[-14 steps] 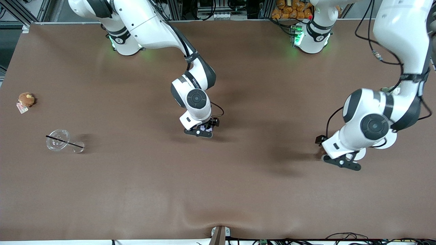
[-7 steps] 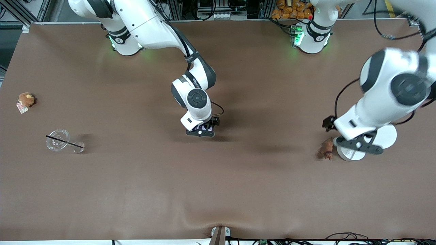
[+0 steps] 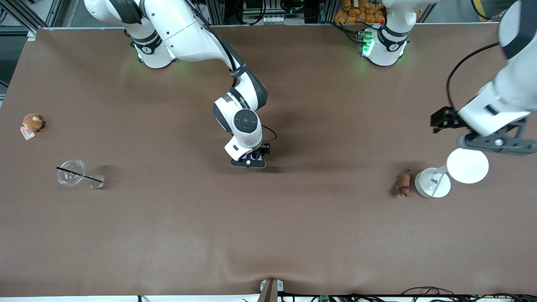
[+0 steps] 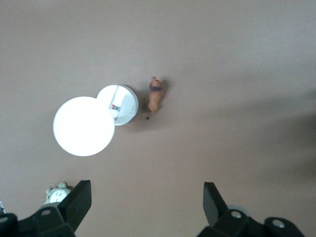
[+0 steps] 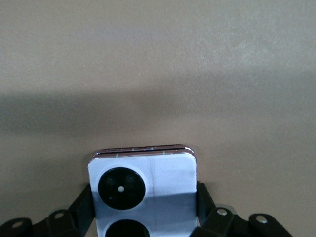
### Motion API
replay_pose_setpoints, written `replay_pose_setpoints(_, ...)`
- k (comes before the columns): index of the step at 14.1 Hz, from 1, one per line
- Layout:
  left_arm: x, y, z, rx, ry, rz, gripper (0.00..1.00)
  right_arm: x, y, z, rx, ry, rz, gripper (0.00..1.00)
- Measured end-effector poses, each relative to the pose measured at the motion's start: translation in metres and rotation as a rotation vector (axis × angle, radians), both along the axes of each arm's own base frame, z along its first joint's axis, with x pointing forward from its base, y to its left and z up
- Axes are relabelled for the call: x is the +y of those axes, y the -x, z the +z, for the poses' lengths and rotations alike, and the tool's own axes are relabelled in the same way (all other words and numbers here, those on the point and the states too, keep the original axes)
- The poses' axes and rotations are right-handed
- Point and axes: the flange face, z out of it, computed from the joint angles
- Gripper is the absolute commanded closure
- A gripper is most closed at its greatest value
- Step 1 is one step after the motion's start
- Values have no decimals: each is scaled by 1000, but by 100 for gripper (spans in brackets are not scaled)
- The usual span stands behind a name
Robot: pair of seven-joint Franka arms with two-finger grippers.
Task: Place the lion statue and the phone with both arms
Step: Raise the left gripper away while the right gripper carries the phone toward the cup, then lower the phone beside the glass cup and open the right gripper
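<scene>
the front view looks down from high across the whole table (image 3: 268,235) toward both bases, the left wrist view looks down from well above, sharing the lion statue (image 4: 155,96) (image 3: 404,183) with it, and the right wrist view sits close over the phone (image 5: 145,190).

The lion (image 3: 403,183) lies just beside the small disc (image 3: 432,183) toward the left arm's end, the phone (image 3: 254,158) mid-table, cup (image 3: 71,172) and plush (image 3: 32,122) toward the right arm's end.
</scene>
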Motion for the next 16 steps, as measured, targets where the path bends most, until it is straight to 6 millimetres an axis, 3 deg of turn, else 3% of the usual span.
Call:
replay_pose_setpoints(2, 1, 12, 25, -37, -8, 6, 0, -3, -3, 3, 7, 13, -35, 100)
replay_pose_setpoints(4, 1, 24, 40, -46, -18, 10, 0, -23, -26, 38, 14, 31, -84, 100)
replay_pose_setpoints(6, 7, 31, 50, -50, -3, 27, 0, -80, -72, 104, 1, 6, -106, 100)
replay_pose_setpoints(8, 22, 35, 56, -47, 50, 64, 0, -169, -114, 146, 7, -17, -58, 98)
replay_pose_setpoints(10, 34, 43, 60, -41, 65, 92, 0, -266, -144, 151, 40, -27, 0, 95)
replay_pose_setpoints(12, 31, 57, 62, -27, 58, 100, 0, -349, -156, 138, 74, -38, 27, 96)
replay_pose_setpoints(14, 22, 70, 64, -16, 51, 109, 0, -413, -161, 123, 96, -50, 33, 95)
replay_pose_setpoints(16, 19, 79, 63, -12, 45, 132, 0, -447, -160, 105, 122, -49, 26, 93)
